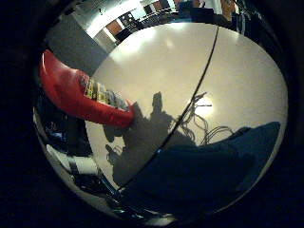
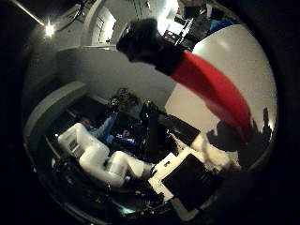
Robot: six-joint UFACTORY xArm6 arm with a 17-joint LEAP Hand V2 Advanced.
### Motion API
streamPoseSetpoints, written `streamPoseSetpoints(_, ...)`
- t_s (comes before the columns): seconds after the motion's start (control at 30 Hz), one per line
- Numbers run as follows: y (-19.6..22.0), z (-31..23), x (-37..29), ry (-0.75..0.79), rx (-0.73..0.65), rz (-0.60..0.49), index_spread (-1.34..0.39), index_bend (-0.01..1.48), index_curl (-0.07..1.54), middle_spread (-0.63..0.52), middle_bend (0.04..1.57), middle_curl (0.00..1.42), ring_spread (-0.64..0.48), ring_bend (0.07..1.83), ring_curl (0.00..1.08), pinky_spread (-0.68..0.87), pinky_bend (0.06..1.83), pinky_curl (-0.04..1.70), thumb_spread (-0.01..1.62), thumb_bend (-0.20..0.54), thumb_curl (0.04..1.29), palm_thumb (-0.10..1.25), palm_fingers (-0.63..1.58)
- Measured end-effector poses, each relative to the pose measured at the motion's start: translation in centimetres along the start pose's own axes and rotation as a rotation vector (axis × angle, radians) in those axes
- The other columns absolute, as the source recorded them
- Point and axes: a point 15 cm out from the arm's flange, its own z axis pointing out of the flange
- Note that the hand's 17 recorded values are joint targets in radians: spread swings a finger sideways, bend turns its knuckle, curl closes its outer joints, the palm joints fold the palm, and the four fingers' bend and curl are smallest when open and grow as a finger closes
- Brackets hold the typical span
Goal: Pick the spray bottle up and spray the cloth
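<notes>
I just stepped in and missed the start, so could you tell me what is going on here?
The robot hand's palm cameras look out over a pale table. A red spray bottle with a black top stands on it, close to the palm. A dark blue cloth lies on the table nearby. Whether the hand grips the bottle cannot be told.

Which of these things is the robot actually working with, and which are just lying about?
For the job:
red spray bottle, standing on the table
dark blue cloth, lying flat on the table

Just there:
white table
white robot arm
</notes>
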Motion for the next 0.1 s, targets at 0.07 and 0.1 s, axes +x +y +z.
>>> streamPoseSetpoints(0.07, -0.19, -0.37, -0.05, 0.004, 0.006, -0.002, -0.33, 0.17, 0.38, -0.05, 0.31, 0.39, -0.07, 0.60, 0.32, 0.37, 0.41, 0.42, 0.99, -0.026, 0.37, 0.70, 0.27)
streamPoseSetpoints(0.1, -0.32, -0.59, -0.15, 0.006, 0.010, -0.003, -0.33, 0.17, 0.37, -0.05, 0.31, 0.39, -0.07, 0.59, 0.32, 0.37, 0.41, 0.41, 0.99, -0.027, 0.37, 0.70, 0.28)
